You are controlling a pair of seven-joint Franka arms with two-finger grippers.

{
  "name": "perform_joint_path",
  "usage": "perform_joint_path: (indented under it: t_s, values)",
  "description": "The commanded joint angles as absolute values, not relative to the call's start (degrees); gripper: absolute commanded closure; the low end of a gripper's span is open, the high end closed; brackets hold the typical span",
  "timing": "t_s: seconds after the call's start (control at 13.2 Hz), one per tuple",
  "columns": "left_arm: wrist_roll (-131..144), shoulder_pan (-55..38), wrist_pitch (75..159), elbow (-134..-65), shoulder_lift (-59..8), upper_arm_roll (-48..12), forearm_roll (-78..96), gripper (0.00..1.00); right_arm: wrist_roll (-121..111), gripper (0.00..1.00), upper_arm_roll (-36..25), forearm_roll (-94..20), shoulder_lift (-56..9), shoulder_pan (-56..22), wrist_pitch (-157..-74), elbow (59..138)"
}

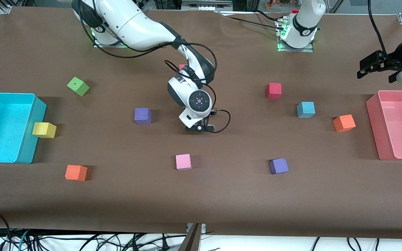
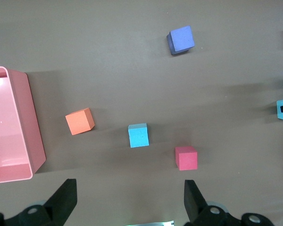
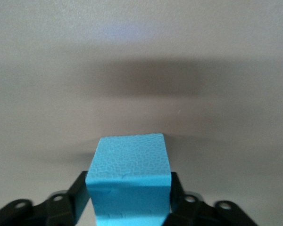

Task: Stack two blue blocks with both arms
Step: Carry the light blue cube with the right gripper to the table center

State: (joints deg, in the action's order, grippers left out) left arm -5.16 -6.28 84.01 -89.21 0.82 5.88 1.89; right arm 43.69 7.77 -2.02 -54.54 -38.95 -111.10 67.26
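The right gripper [image 3: 128, 200] clasps a light, squashy cyan foam cube [image 3: 129, 181] by its flat side faces, between its fingers, while the left gripper [image 2: 129, 200] waits open-jawed high above the table.

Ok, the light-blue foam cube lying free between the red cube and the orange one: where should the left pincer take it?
Come straight down from above and close on two opposite vertical faces of the light-blue foam cube. It sits flat, top face level, apart from the red foam cube and orange foam cube, so both sides look reachable. The left pincer, open, hangs high over the table beside the pink bin, a short move away.
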Motion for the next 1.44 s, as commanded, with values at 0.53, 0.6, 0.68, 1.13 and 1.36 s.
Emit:
perform_joint_path:
  t_s: [0.53, 0.6, 0.68, 1.13, 1.36]
  values:
    - [-5.1, -5.89, 83.76, -90.52, 2.28, 5.89, 3.16, 0.0, 43.33, 0.0, 7.29, -0.88, -51.51, -38.76, -110.13, 64.78]
    - [-5.01, -5.98, 84.19, -90.7, 2.29, 5.98, 3.08, 0.0, 43.24, 0.0, 7.29, -0.88, -50.98, -38.76, -110.04, 64.78]
    - [-5.01, -5.98, 84.63, -90.96, 2.29, 5.98, 2.73, 0.0, 43.24, 0.0, 7.29, -0.79, -50.19, -38.76, -110.04, 64.78]
    - [-5.1, -5.89, 85.6, -91.76, 2.29, 6.06, 2.46, 0.0, 24.12, 0.0, 7.73, 2.38, -45.09, -38.59, -107.32, 65.48]
    - [-5.1, -5.54, 86.48, -92.46, 2.55, 6.06, 2.46, 0.0, 8.93, 0.0, 7.47, -2.43, -45.0, -38.85, -109.85, 66.53]
